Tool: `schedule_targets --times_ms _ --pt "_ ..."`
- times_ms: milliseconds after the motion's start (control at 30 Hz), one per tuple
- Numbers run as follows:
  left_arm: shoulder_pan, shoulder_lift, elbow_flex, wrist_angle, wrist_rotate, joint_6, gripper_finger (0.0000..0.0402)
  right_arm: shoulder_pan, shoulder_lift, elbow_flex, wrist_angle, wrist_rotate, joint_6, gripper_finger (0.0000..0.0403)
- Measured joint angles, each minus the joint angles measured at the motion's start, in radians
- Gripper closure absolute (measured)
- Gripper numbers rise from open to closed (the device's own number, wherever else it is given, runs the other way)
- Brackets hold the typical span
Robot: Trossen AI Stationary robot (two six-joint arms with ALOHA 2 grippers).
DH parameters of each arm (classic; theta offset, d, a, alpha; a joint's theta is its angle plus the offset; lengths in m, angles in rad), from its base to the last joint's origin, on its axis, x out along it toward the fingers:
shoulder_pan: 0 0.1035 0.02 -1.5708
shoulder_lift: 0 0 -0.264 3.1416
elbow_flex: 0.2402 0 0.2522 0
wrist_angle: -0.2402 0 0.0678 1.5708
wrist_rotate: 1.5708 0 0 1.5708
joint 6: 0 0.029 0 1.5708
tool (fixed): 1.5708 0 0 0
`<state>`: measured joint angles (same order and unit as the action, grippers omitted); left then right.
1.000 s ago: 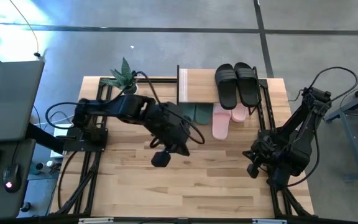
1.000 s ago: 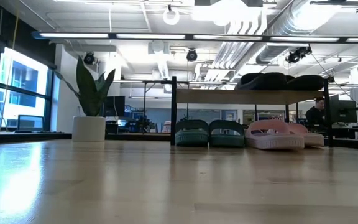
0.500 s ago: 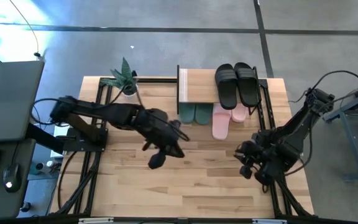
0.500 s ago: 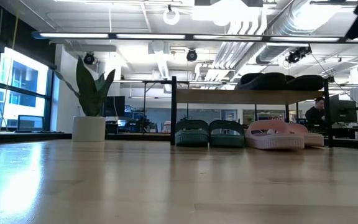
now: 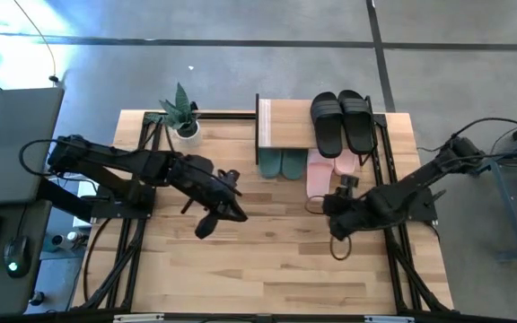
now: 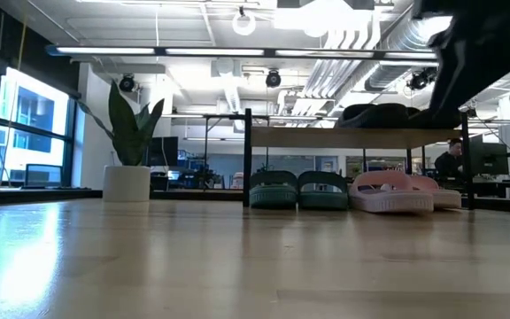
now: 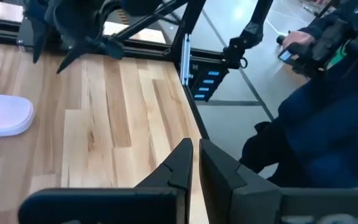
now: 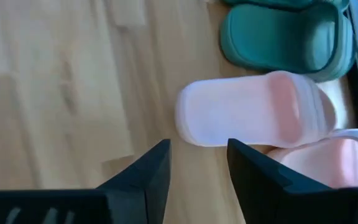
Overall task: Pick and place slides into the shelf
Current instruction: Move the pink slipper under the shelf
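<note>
We see the right gripper [image 8: 197,165], fingers apart and empty, just at 6 o'clock of the pink slides [image 5: 319,175], under the shelf [image 5: 287,124]. Black slides [image 5: 341,118] sit on top. Left gripper [image 7: 193,163], near table centre, fingers nearly together, empty.

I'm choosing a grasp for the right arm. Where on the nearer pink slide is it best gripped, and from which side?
Probably across its free heel end. The nearer pink slide lies flat, heel sticking out from under the shelf, strap end tucked in beside the teal slides. The open right gripper faces that heel, so come from the table's open side, one finger on each long edge.
</note>
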<state>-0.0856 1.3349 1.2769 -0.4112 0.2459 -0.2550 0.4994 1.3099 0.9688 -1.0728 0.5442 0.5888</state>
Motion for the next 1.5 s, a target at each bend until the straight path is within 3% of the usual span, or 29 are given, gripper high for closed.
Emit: schedule_targets --times_ms 200,567,1067,1500 --pt "0.0 -0.083 -0.061 0.01 -0.001 0.003 0.0385 -0.088 0.128 0.0 0.061 -0.025 -0.075 0.0251" --pt "0.0 -0.19 -0.129 0.003 0.005 0.008 0.0385 -0.1 0.285 0.0 0.165 -0.066 -0.153 0.0251" --pt "0.0 -0.234 -0.133 -0.003 0.008 -0.015 0.0385 -0.113 0.448 -0.001 0.209 -0.028 -0.139 0.0251" --pt "0.0 -0.234 -0.133 -0.007 0.004 -0.008 0.0385 -0.13 0.488 -0.001 0.179 0.035 -0.015 0.0251"
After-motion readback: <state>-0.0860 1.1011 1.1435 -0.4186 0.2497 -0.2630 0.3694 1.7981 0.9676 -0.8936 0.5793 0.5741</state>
